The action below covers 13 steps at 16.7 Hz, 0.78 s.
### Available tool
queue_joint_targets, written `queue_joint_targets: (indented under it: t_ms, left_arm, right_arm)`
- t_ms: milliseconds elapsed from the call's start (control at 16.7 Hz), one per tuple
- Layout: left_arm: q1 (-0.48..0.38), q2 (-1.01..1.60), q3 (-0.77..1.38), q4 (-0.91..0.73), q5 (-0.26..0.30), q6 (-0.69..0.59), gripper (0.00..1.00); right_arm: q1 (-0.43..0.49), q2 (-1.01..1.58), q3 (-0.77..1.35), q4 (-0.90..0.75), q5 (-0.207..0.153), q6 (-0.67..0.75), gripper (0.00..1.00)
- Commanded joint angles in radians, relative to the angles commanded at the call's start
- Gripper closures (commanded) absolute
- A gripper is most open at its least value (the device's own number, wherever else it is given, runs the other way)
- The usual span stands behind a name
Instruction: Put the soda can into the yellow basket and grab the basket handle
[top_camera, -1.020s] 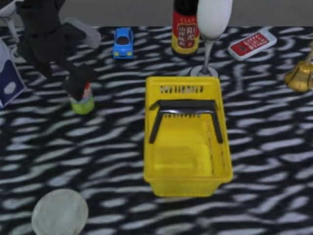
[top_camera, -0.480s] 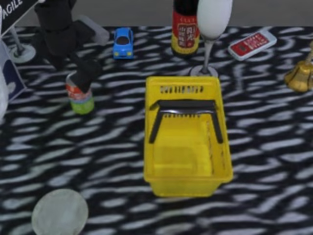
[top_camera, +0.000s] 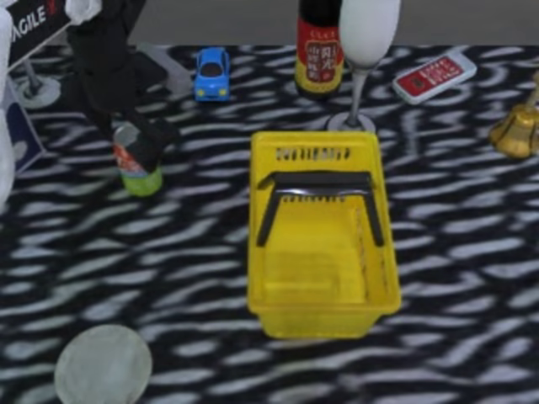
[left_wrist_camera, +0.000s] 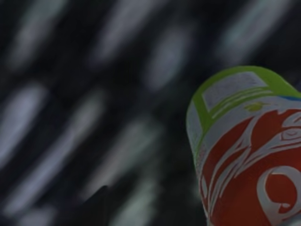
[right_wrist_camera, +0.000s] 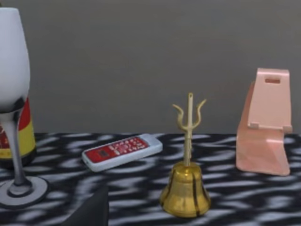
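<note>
Left gripper [top_camera: 139, 143] is at the soda can [top_camera: 139, 168], at the table's left side, well apart from the yellow basket [top_camera: 322, 303]; whether its fingers grip the can I cannot tell. Across the basket lies the black basket handle [top_camera: 318, 180]. Right arm is not seen from above.

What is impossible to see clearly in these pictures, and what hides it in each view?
- Left gripper: in the top view the dark arm covers its fingers at the soda can, so contact is unclear; the left wrist view shows only the can's side.
- Right gripper: outside the top view.
- Yellow basket: absent from both wrist views.
- Gold bell: cut by the top view's right edge.
</note>
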Motion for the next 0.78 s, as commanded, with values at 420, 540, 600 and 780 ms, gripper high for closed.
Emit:
queue_joint_targets:
  t_ms: [420,540,600,780]
  left_arm:
    - [0.001,0.009,-0.068,0.074,0.0,0.001,0.0]
    - [0.001,0.009,-0.068,0.074,0.0,0.001,0.15]
    - [0.001,0.009,-0.068,0.074,0.0,0.001,0.23]
    - [0.001,0.009,-0.068,0.074,0.0,0.001,0.45]
  right_arm:
    - [0.0,0.0,0.0,0.0,0.0,0.0,0.0]
    - [0.0,0.0,0.0,0.0,0.0,0.0,0.0]
    - [0.0,0.0,0.0,0.0,0.0,0.0,0.0]
    - [0.0,0.0,0.0,0.0,0.0,0.0,0.0]
